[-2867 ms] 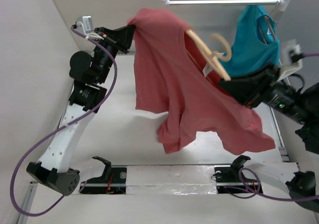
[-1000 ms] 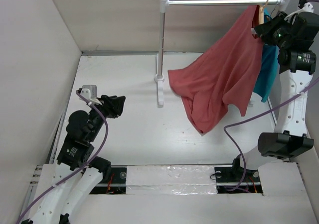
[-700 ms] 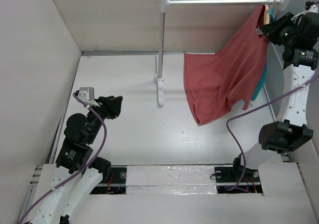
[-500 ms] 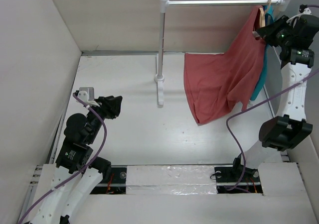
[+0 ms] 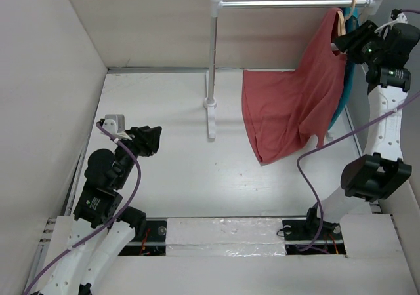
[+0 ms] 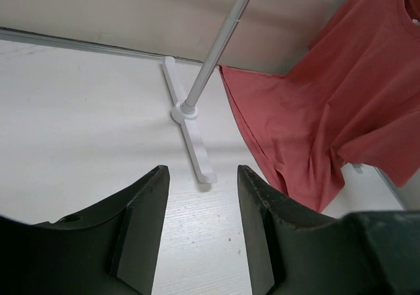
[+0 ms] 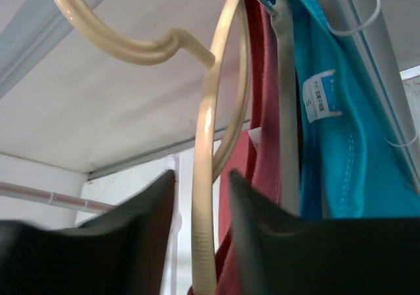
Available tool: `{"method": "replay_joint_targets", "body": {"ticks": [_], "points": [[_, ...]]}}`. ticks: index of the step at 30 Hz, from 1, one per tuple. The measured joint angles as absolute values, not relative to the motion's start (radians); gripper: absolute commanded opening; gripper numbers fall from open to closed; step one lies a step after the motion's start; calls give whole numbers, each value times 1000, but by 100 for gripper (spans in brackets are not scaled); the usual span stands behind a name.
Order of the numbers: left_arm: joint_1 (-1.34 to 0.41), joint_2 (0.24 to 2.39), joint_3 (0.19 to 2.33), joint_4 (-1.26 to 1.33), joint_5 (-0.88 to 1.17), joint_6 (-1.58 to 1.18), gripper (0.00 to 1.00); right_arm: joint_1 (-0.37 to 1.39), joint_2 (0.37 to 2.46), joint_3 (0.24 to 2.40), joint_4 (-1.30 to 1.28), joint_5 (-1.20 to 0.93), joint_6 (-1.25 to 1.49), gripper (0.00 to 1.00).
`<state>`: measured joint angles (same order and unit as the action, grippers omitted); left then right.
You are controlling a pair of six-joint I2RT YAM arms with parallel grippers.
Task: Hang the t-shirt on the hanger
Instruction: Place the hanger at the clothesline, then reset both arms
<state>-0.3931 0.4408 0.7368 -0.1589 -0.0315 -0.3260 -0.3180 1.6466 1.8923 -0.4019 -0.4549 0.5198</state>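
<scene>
**A:** On the left side of the desk (image 5: 164,111), what is the left gripper (image 6: 200,174) doing?

**B:** It is held up in the air near the left wall. Its fingers are spread with nothing between them, and it points across the white surface toward the post (image 5: 211,65) of the clothes rail (image 5: 289,2).

**A:** And where is the t-shirt (image 5: 289,105) from there?

**B:** It is well apart from that gripper, beyond the post and to its right. The salmon-red cloth hangs from the rail's right end and fans down and leftward toward the desk. I cannot tell whether the hem touches the surface.

**A:** What about the hanger (image 7: 205,229)?

**B:** It is up at the top of the shirt, with its pale hook by the right end of the rail. In the wrist view one wooden arm runs down into the red fabric.

**A:** Does the right gripper (image 5: 342,40) have hold of it?

**B:** No. That gripper is raised beside the shirt's collar. The hanger's arm passes between its two fingers, but a gap shows on each side, so the jaws stand parted and pinch nothing.

**A:** Is anything further right?

**B:** A teal shirt (image 7: 341,144) hangs just beside the red one, pressed against it.
</scene>
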Motion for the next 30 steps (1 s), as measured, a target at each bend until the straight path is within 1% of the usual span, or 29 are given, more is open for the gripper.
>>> {"method": "replay_joint_targets", "body": {"ticks": [1, 4, 6, 7, 8, 9, 10, 12, 15, 16, 17, 19, 23, 25, 30], "points": [[-393, 441, 737, -159, -31, -325, 43, -316, 1629, 1869, -393, -449, 521, 63], [-393, 441, 737, -158, -31, -323, 45, -314, 1571, 1823, -388, -435, 519, 77], [-393, 441, 737, -158, -30, -322, 47, -315, 1528, 1815, -390, -425, 519, 77], [-393, 441, 737, -158, -30, -322, 50, -316, 1515, 1815, -387, -417, 517, 76], [-393, 441, 737, -158, -28, -321, 52, -319, 1475, 1815, -389, -408, 517, 78], [-393, 441, 737, -158, -27, -320, 55, -320, 1445, 1815, -389, -396, 517, 94], [-393, 441, 737, -158, -17, -318, 58, -321, 1407, 1815, -387, -384, 519, 100], [-393, 444, 737, -157, 6, -315, 60, -321, 1334, 1814, -387, -366, 516, 100], [-393, 456, 737, -157, 29, -314, 65, -319, 1196, 1795, -370, -359, 513, 100], [-393, 459, 737, -157, 34, -316, 69, -313, 1145, 1776, -356, -368, 514, 100], [-393, 462, 737, -155, 40, -320, 71, -301, 1089, 1742, -324, -388, 517, 100], [-393, 461, 737, -150, 54, -335, 74, -264, 969, 1641, -248, -450, 528, 100], [-393, 447, 737, -125, 88, -373, 76, -166, 733, 1400, -99, -599, 556, 100], [-393, 436, 742, -120, 97, -387, 77, -133, 645, 1306, -55, -651, 562, 100], [-393, 422, 802, -117, 97, -406, 78, -70, 490, 1108, -37, -734, 582, 100]]}}
